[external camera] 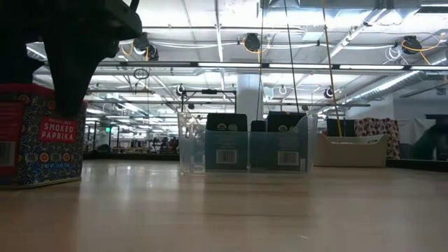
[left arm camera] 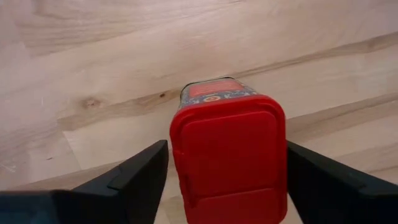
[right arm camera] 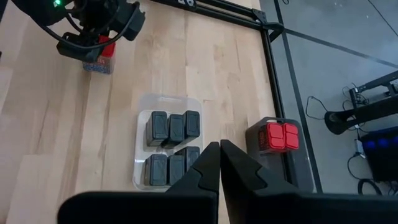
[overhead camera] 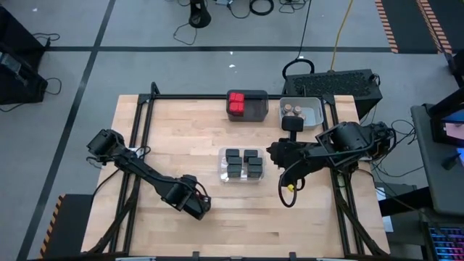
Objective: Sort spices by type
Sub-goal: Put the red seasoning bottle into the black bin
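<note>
Nearest the left wrist lens: a red-lidded paprika tin, upright on the tabletop, framed by the left gripper with fingers spread wide, one on each flat side and a sliver of gap at each. Not yet pinched, by the look of it.

Seen from above, at about 7 o'clock on the tabletop, well apart from every bin. Probably light and rigid, with smooth printed walls and a glossy lid that could slip; best taken low on the flat side walls rather than by the lid, squarely, since a narrow upright tin may tip or twist.

At centre, a clear bin full of black boxes. At 12 o'clock, a dark bin with red tins in one half and room beside them; just to its right, a light bin with tan-lidded jars.

At 3 o'clock, the right gripper, fingers pressed together on nothing, hovering by the clear bin. Likely obstacle on a path to the dark bin: the clear bin, and that arm beside it.
</note>
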